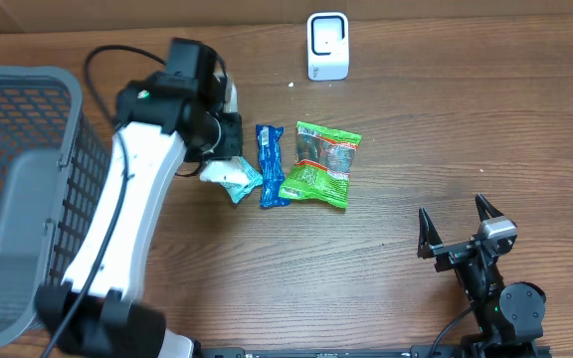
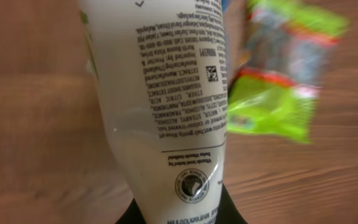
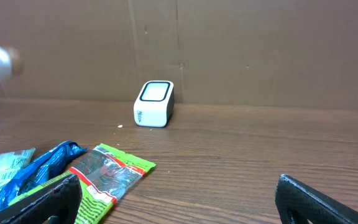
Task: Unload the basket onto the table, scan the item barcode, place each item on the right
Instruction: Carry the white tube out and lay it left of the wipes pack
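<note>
Wood-grain table (image 1: 446, 119), cardboard wall behind. Left fingers (image 2: 232, 214) pinched shut on the foot of the white packet (image 2: 160, 93), printed side toward the wrist camera, just beside the blue packet (image 1: 270, 165) and green packet (image 1: 321, 165); lifted clear. Right fingers (image 3: 316, 198) spread wide, empty, well apart. Grasp looks done; carrying to the scanner (image 1: 327, 46) and showing the barcode not yet done. Open table between packet and scanner; grey basket (image 1: 28, 129) close on the left, wall just behind the scanner.
</note>
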Robot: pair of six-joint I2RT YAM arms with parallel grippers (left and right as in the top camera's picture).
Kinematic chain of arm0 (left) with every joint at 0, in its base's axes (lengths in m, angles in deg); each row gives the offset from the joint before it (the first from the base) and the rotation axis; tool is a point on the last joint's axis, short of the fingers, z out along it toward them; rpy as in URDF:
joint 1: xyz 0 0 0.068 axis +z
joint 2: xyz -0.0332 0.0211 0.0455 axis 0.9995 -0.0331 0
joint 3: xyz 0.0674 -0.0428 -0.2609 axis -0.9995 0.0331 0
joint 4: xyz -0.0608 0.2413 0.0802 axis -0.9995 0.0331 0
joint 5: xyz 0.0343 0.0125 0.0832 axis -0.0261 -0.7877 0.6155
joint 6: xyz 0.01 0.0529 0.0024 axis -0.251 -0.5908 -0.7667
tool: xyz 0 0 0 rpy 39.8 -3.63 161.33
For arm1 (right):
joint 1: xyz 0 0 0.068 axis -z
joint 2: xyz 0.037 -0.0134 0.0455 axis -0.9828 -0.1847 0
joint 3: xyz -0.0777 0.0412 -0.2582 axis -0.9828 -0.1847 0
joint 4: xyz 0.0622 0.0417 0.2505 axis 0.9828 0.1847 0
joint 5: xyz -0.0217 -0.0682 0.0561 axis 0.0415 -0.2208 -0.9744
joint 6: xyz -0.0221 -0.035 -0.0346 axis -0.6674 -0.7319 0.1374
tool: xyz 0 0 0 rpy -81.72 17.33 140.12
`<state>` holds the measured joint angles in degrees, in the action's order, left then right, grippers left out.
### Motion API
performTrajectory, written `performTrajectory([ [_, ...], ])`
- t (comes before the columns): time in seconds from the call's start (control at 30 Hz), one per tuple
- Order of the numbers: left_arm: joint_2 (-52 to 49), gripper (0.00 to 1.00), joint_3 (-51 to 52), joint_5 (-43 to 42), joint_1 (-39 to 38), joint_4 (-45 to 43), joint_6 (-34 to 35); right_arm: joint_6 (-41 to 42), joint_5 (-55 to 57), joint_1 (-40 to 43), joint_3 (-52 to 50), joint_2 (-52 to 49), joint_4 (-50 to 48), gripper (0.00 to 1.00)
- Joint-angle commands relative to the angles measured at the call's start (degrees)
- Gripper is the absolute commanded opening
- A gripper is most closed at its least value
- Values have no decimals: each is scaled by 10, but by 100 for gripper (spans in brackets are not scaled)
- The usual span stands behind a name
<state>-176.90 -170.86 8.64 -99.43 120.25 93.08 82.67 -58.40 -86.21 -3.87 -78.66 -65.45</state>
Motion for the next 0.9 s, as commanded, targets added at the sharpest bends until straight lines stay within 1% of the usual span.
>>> performTrajectory([
  [0.0,-33,4,-12,66,12,22,46,1,0,-3,-6,5,-3,100],
  [0.13,-57,4,1,94,30,20,42,1,0,-3,-6,5,-3,100],
  [0.17,-59,4,8,95,35,13,29,1,0,-3,-6,5,-3,100],
  [0.27,-62,4,46,96,39,-23,-20,1,0,-3,-6,5,-3,100],
  [0.37,-62,4,105,99,43,-73,-28,1,1,-3,-6,5,-3,100],
  [0.47,-62,4,167,98,49,-137,-50,1,0,-3,-6,5,-3,100],
  [0.63,-62,4,266,98,51,-275,-127,1,0,-3,-6,5,-3,100],
  [0.73,-62,4,312,98,51,-345,-136,1,1,-3,-6,5,-3,100],
  [0.87,-62,4,360,98,51,-418,-136,1,1,-3,-6,5,-3,100],
])
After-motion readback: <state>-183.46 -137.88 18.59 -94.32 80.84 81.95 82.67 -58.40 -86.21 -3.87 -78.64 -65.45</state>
